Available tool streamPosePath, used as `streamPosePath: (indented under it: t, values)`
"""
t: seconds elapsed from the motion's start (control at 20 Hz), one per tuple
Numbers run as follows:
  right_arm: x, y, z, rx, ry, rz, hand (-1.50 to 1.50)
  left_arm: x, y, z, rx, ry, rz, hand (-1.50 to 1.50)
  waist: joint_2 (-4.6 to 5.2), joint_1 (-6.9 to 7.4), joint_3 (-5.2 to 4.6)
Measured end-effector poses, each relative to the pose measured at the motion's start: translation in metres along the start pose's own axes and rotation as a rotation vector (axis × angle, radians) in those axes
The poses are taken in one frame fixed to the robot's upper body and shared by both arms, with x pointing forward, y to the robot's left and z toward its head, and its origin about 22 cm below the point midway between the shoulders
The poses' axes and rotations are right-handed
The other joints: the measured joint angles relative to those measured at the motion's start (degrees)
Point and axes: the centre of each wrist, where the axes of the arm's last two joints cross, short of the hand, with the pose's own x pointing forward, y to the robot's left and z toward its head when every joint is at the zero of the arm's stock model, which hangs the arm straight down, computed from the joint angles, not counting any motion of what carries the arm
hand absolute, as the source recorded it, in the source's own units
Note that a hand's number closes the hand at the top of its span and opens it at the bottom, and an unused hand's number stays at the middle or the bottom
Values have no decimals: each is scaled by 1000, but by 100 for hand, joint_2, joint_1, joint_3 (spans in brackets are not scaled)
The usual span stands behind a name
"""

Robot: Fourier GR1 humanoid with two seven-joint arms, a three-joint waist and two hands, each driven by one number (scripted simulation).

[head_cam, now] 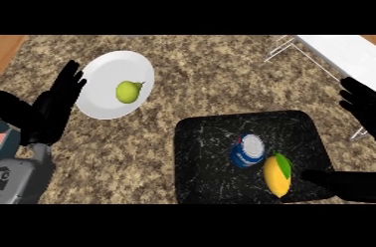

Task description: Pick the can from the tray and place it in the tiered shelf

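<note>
A blue and white can [248, 150] stands upright in the middle of a black tray [209, 141] on the counter. A yellow lemon [277, 175] lies against the can's lower right side. The white tiered shelf [339, 50] with its wire frame is at the upper right corner. My right hand [359, 104] is at the right edge, open, its fingers above the tray's right side and its thumb [334, 181] low beside the lemon; it does not touch the can. At the left edge my left hand [53, 106] rests open with fingers up.
A white plate [103, 99] carrying a green pear [129, 91] sits at the upper left, right beside my left hand. Speckled granite counter [213, 76] stretches between plate, tray and shelf. A wooden strip runs along the far left corner.
</note>
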Motion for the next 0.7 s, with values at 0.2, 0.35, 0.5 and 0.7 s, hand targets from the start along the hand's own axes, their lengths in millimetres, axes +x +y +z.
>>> streamPosePath:
  t: [0.2, 0.35, 0.5, 0.7]
  values:
    - [18, -9, 2, 42, 110, 356, -150, 1, -8, -2, -16, -3, 0, 0, 21, 83, -19]
    - [33, 0, 6, 55, 172, 524, -150, 1, -12, -3, -36, -5, 1, 0, 35, 170, -13]
    - [50, 10, 4, 68, 190, 602, -150, 5, -17, -9, -48, -4, 0, 0, 52, 241, -6]
    - [53, 34, -8, 98, 201, 646, -150, 9, -25, -14, -60, -12, 3, 0, 64, 312, 1]
